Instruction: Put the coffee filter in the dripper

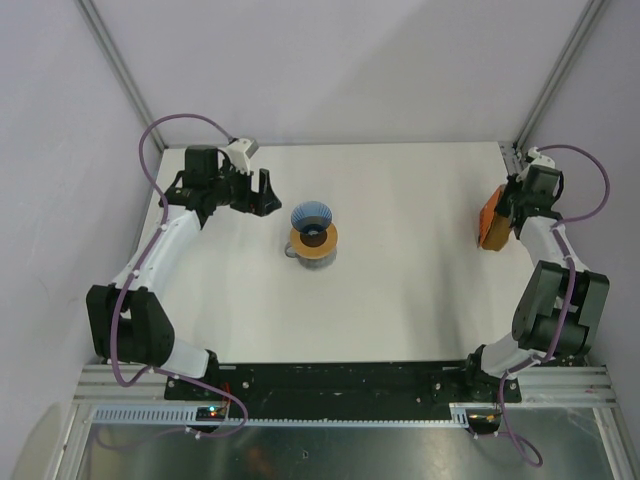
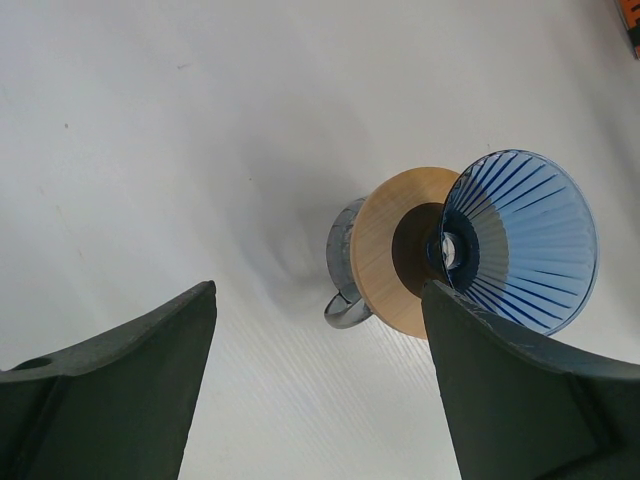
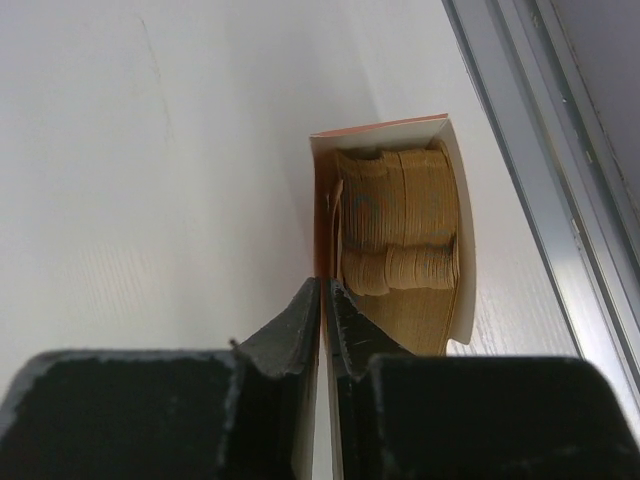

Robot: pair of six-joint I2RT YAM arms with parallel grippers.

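The filter (image 3: 400,230) is not out yet. We see it as part of a tan stack packed in an orange-and-white box (image 3: 455,240) at the far right edge of the worktop (image 1: 400,300), hard by the frame rail (image 3: 520,150).

The right claw (image 3: 323,295) has its fingers pressed together on a thin sheet edge that lines up with the box's left wall. We cannot tell whether a filter is caught there too. We judge this to be the picking step. The next move calls for parting one sheet from the stack without dragging the box along, then carrying it left.

The dripper (image 1: 312,215) stands well apart, near the middle of the top view. Its mouth is empty and it sits on an amber disc (image 1: 316,245) over a glass jug (image 2: 345,265).

The left claw (image 1: 268,193) hangs wide open just left of the dripper, holding nothing. It may crowd the approach.
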